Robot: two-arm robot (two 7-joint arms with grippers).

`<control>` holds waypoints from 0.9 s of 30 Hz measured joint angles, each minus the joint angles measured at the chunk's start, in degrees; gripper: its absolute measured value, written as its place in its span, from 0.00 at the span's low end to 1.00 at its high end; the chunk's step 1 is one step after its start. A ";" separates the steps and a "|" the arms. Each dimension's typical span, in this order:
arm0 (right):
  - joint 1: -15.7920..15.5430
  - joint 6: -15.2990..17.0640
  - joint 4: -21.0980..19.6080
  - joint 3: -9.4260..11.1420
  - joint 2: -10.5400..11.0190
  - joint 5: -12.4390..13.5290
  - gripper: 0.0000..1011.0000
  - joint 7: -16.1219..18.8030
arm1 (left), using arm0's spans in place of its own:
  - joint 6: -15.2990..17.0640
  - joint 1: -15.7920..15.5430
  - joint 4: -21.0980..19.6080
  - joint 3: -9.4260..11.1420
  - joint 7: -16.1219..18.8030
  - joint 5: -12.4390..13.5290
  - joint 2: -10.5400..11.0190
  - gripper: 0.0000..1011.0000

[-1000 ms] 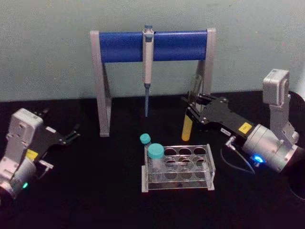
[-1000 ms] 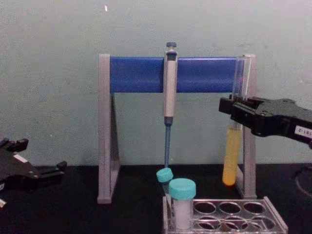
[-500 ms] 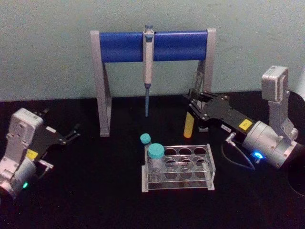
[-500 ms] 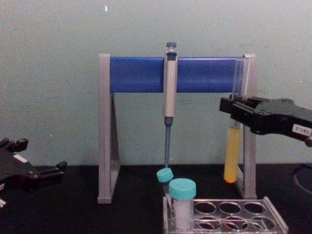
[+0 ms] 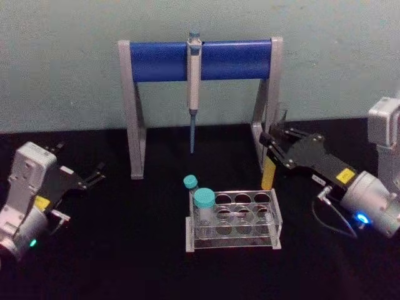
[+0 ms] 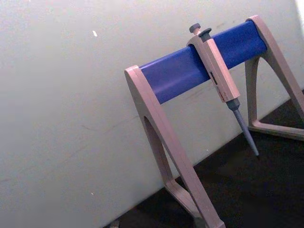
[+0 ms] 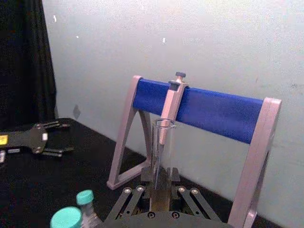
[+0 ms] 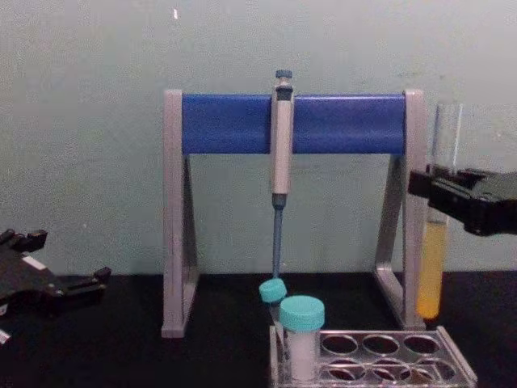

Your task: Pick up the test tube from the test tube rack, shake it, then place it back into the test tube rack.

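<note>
The test tube [image 5: 269,170] is pictured clamped upright between the fingers of the right gripper [image 5: 270,142], which is held in the air above the black tabletop [image 5: 125,250]. The tube's clear, open upper part is seen rising above the claw, while the yellow-orange liquid hangs below it. The test tube rack [image 5: 232,229] is set lower than the claw, to its left and nearer the robot. The tube's rounded tip is held near the rack's right rear corner but apart from it. Two teal-capped vials [image 5: 204,199] are seen at the end of the rack farthest from the claw. The right leg of the pipette stand [image 5: 156,60] is seen just behind the claw, and a pipette [image 5: 194,75] is hung from the blue bar further to the claw's left. The left gripper [image 5: 95,175] is parked well away across the table, its fingers spread apart.
</note>
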 joint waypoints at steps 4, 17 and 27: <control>-2.66 0.69 -2.81 0.57 1.26 0.58 0.23 0.18 | 0.00 0.00 0.00 0.00 0.00 0.00 0.00 1.00; -4.38 1.05 -6.02 -0.95 2.51 2.32 0.23 3.42 | 0.00 0.00 0.00 0.00 0.00 0.00 0.00 1.00; 0.89 -0.55 -0.03 -3.73 -0.52 2.64 0.23 4.97 | 0.00 0.00 0.00 0.00 0.00 0.00 0.00 1.00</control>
